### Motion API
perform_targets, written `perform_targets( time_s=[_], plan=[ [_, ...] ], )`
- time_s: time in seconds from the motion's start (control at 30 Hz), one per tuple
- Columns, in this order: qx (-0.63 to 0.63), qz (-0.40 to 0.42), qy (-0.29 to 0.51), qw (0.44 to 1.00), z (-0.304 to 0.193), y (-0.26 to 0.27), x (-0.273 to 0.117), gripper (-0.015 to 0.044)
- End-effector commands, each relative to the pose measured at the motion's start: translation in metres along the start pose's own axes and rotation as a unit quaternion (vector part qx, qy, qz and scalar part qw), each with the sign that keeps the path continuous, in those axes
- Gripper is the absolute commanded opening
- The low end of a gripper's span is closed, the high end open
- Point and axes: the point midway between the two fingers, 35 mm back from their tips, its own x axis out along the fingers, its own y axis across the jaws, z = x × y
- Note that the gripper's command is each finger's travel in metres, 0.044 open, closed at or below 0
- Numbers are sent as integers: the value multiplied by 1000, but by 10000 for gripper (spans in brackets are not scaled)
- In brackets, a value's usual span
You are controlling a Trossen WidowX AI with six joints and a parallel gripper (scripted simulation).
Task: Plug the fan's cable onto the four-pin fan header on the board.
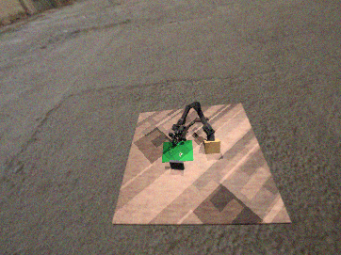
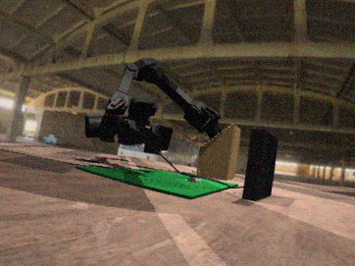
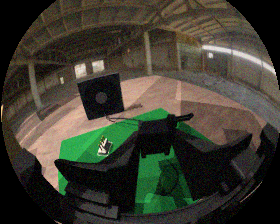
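My gripper [image 2: 160,143] [image 3: 154,133] is shut on the fan cable's dark plug [image 3: 154,131], which shows between the fingertips in the wrist view. It is held above the green board [image 1: 187,156] [image 2: 172,189] [image 3: 77,144], clear of its surface. The pale fan header [image 1: 180,154] [image 2: 194,180] [image 3: 104,147] with upright pins stands on the board, left of the plug in the wrist view and apart from it. The thin black cable [image 2: 169,163] [image 3: 122,119] runs to the upright black fan [image 1: 177,166] [image 2: 260,164] [image 3: 112,90]. The plug's underside is hidden.
A tan block [image 1: 212,147] [image 2: 222,154] with a sloped top stands near the arm's base, beside the board. The fan stands just past one board edge. All stand on a patterned wood-like surface [image 1: 160,199] [image 2: 98,227].
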Motion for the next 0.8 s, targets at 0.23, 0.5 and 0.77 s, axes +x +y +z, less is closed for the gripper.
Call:
perform_targets(
  time_s=[0.23, 0.5, 0.77],
  plan=[
    [2, 2, 3, 1000, 4, 0, 0, 0],
    [-1, 0, 1, 1000, 8, -1, -1, 0],
    [-2, 0, 1, 1000, 7, -1, 0, 0]
  ],
)
